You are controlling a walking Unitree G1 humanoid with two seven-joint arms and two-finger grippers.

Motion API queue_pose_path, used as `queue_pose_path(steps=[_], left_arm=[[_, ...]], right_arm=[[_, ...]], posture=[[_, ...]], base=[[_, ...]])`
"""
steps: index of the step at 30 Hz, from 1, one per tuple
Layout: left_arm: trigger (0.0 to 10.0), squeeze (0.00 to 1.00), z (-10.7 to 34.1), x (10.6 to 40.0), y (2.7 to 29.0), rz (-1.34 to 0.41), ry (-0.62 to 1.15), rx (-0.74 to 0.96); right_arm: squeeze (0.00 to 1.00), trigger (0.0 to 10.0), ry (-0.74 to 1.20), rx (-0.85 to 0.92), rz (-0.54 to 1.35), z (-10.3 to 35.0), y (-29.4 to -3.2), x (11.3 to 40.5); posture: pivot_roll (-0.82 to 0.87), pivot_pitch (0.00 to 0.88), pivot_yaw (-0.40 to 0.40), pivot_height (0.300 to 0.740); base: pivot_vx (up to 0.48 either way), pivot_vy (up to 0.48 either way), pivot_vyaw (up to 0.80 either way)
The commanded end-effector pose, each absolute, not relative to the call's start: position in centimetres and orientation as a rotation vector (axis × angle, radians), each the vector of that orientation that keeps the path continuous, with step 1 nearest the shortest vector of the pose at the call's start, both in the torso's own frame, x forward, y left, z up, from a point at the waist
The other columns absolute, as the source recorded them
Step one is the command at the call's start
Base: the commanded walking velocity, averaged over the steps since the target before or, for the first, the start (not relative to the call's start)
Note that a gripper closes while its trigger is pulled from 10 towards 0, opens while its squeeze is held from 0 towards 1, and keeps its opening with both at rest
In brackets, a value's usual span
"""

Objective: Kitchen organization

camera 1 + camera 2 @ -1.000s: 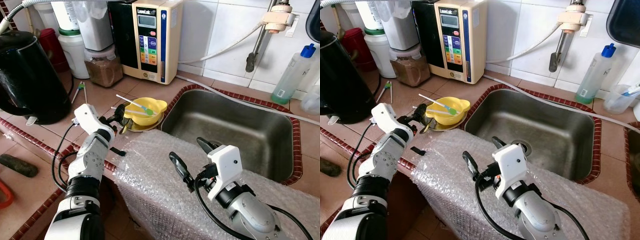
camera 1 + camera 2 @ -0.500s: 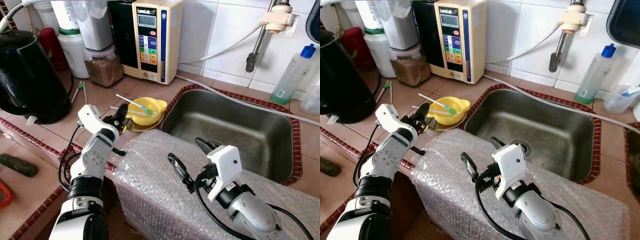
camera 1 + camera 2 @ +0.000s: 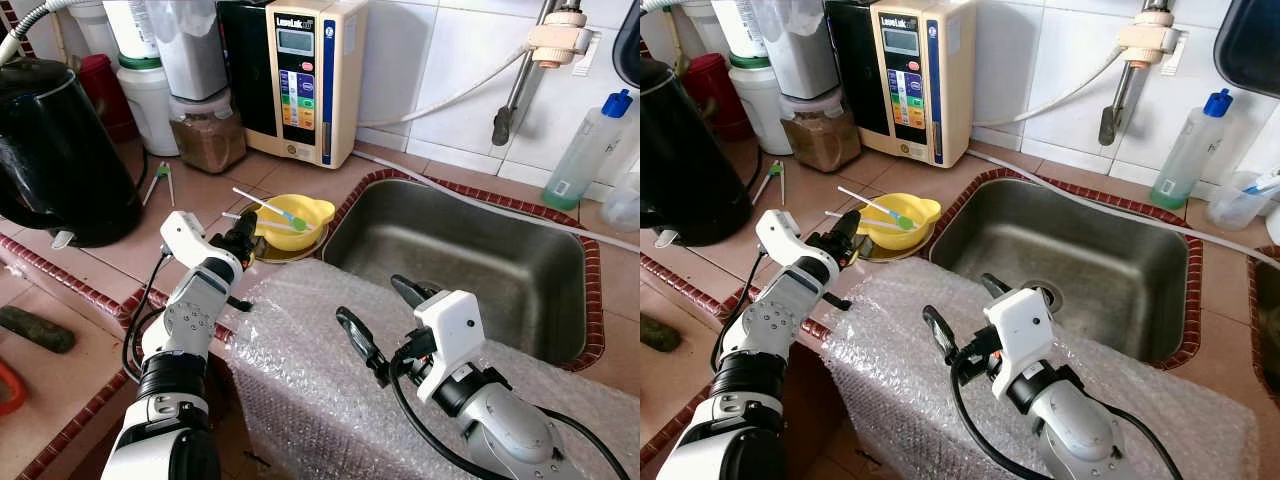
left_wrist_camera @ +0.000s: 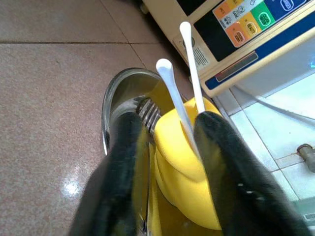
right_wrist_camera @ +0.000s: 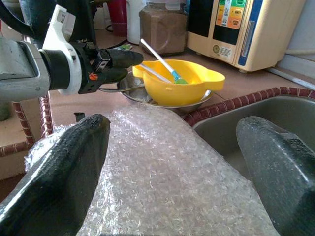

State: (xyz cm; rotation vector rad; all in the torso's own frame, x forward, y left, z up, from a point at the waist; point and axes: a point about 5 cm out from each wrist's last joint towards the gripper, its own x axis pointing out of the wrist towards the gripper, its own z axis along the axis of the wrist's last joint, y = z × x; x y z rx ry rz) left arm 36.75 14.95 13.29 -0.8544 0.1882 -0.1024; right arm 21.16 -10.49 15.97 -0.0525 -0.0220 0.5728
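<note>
Here, a yellow bowl (image 3: 293, 221) is seen on the tiled surface (image 3: 200, 190), just at 9 o'clock of the steel sink (image 3: 470, 265). The bowl sits in a shiny metal dish (image 4: 114, 101). A white stick with a green tip (image 3: 268, 207) is leaned in the bowl, and a second white stick (image 4: 175, 101) lies beside it. The left end effector (image 3: 245, 234) is held at the bowl's 9 o'clock edge. Its two black fingers (image 4: 120, 162) are spread, with the bowl's rim and a fork (image 4: 147, 114) seen between them; nothing is pinched. A sheet of bubble wrap (image 3: 330, 370) is spread over the front edge of the surface. The right end effector (image 3: 382, 315) is held above the wrap, its fingers (image 5: 61, 167) spread wide apart and empty. A black kettle (image 3: 55, 150) stands at 9 o'clock, well apart from the bowl. A cream water machine (image 3: 300, 75) stands at 12 o'clock of the bowl.
</note>
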Motion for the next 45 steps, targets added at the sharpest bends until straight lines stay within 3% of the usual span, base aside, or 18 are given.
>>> queue_pose_path(steps=[1, 22, 28, 33, 34, 35, 45], left_arm=[[0.0, 0.00, 14.2, 37.0, 15.0, -0.119, 0.163, -0.865], [0.0, 0.00, 16.3, 37.7, 15.8, -0.158, 0.064, -0.901], [0.0, 0.00, 18.6, 38.4, 16.2, -0.207, -0.040, -0.912], [0.0, 0.00, 20.2, 38.8, 16.4, -0.249, -0.090, -0.882], [0.0, 0.00, 20.2, 38.9, 16.7, -0.220, -0.085, -0.814], [10.0, 1.00, 20.2, 39.0, 16.7, -0.216, -0.084, -0.814], [10.0, 1.00, 18.3, 39.2, 18.3, -0.080, -0.032, -0.732]], right_arm=[[0.28, 10.0, -0.028, -0.059, 0.577, 16.1, -10.5, 21.3], [0.27, 10.0, -0.043, -0.062, 0.563, 16.0, -10.3, 21.9], [0.27, 10.0, -0.058, -0.066, 0.562, 16.0, -10.0, 22.4], [0.27, 10.0, -0.077, -0.071, 0.566, 16.2, -9.8, 22.9], [0.27, 10.0, -0.082, -0.075, 0.572, 16.2, -9.7, 23.0], [0.27, 10.0, -0.086, -0.076, 0.577, 16.2, -9.5, 23.1], [0.27, 10.0, -0.042, -0.037, 0.626, 15.5, -9.8, 22.0]], posture=[[0.01, 0.000, 0.041, 0.740], [0.02, 0.000, 0.050, 0.740], [0.03, 0.000, 0.062, 0.740], [0.04, 0.000, 0.078, 0.740], [0.04, 0.000, 0.079, 0.740], [0.04, 0.000, 0.083, 0.740], [0.03, 0.000, 0.083, 0.740]], base=[[0.000, 0.000, 0.00], [0.000, 0.000, 0.00], [0.000, 0.000, 0.00], [0.000, 0.000, 0.00], [0.000, 0.000, 0.00], [0.000, 0.000, 0.00], [0.000, 0.000, 0.00]])
